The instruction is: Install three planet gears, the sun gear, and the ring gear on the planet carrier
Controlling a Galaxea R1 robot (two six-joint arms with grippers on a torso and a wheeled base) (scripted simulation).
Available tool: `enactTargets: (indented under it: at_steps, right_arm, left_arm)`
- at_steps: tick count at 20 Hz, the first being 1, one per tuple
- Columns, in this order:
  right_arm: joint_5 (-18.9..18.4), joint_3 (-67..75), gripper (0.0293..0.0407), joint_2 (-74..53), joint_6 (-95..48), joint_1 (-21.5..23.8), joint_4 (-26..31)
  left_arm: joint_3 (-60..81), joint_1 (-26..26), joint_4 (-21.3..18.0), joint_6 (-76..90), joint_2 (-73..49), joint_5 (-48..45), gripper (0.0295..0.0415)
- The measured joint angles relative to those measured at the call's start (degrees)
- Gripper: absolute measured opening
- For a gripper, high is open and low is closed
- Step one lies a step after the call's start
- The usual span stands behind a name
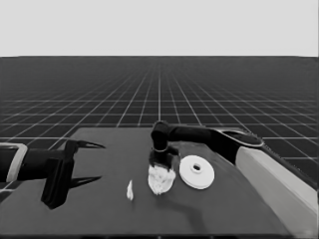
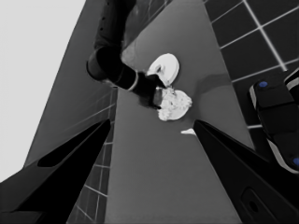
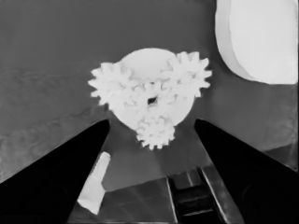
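Nearest the camera in the head view, the right arm's pale grey part (image 1: 279, 179) fills the lower right corner and is carried up and left to the right gripper (image 1: 160, 162), which is held directly above the smaller round part (image 1: 161, 180) at the middle of the table (image 1: 99, 209). In the right wrist view the fingers (image 3: 60, 177) are spread wide apart, with nothing between them. Below them the smaller round part (image 3: 152, 88) is seen with four gears (image 3: 154, 100) seated on it: three planet gears around the rim and one at the centre, their teeth meshed. Just to the right of this stack, close beside it, the larger round part (image 1: 197, 172) is laid flat on the table, its hub and hole upward. To the left of the stack, a thin white piece (image 1: 130, 190) is found on the table, apart from the gears. At the table's left end the left gripper (image 1: 88, 162) is parked, its fingers parted and empty. In the left wrist view dark machinery (image 2: 278, 126) with small blue lights is visible past the table's edge.
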Motion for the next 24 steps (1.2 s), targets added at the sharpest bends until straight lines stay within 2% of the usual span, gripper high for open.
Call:
enactTargets:
  at_steps: [1, 3, 8, 9, 10, 11, 13, 18, 19, 20, 22, 24]
  right_arm:
    - [-0.16, 0.47, 0.0388, -0.10, -8.46, 1.25, 0.99]
    - [-0.18, 0.79, 0.0385, -0.20, -16.47, 2.35, 2.00]
    - [-0.12, 0.89, 0.0385, -0.27, -20.48, 2.82, 2.55]
    - [8.30, 27.13, 0.0404, -16.07, -44.06, -4.29, -10.00]
    - [13.23, 47.65, 0.0395, -40.29, -58.93, -11.12, -17.54]
    - [16.09, 59.68, 0.0389, -55.40, -67.68, -14.79, -21.98]
    - [18.84, 71.17, 0.0385, -68.68, -75.86, -17.86, -26.12]
    - [20.23, 76.78, 0.0385, -74.77, -79.88, -19.15, -28.18]
    - [4.38, 63.76, 0.0398, -58.48, -53.27, -0.81, -7.12]
    - [2.68, 45.99, 0.0393, -45.15, -42.90, 5.36, 0.09]
    - [1.90, 23.71, 0.0386, -33.92, -39.55, 5.84, 4.04]
    - [1.50, 13.84, 0.0385, -29.37, -39.77, 5.69, 5.35]
  left_arm:
    - [0.00, 0.00, 0.00, 0.00, 0.00, 0.00, 0.0385]
    - [0.00, 0.00, 0.00, 0.00, 0.00, 0.00, 0.0385]
    - [0.00, 0.00, 0.00, 0.00, 0.00, 0.00, 0.0385]
    - [0.00, 0.00, 0.00, 0.00, 0.00, 0.00, 0.0385]
    - [0.00, 0.00, 0.00, 0.00, 0.00, 0.00, 0.0385]
    - [0.00, 0.00, 0.00, 0.00, 0.00, 0.00, 0.0385]
    - [0.00, 0.00, 0.00, 0.00, 0.00, 0.00, 0.0385]
    - [0.00, 0.00, 0.00, 0.00, 0.00, 0.00, 0.0385]
    - [0.00, 0.00, 0.00, 0.00, 0.00, 0.00, 0.0385]
    - [0.00, 0.00, 0.00, 0.00, 0.00, 0.00, 0.0385]
    - [0.00, 0.00, 0.00, 0.00, 0.00, 0.00, 0.0385]
    - [0.00, 0.00, 0.00, 0.00, 0.00, 0.00, 0.0385]
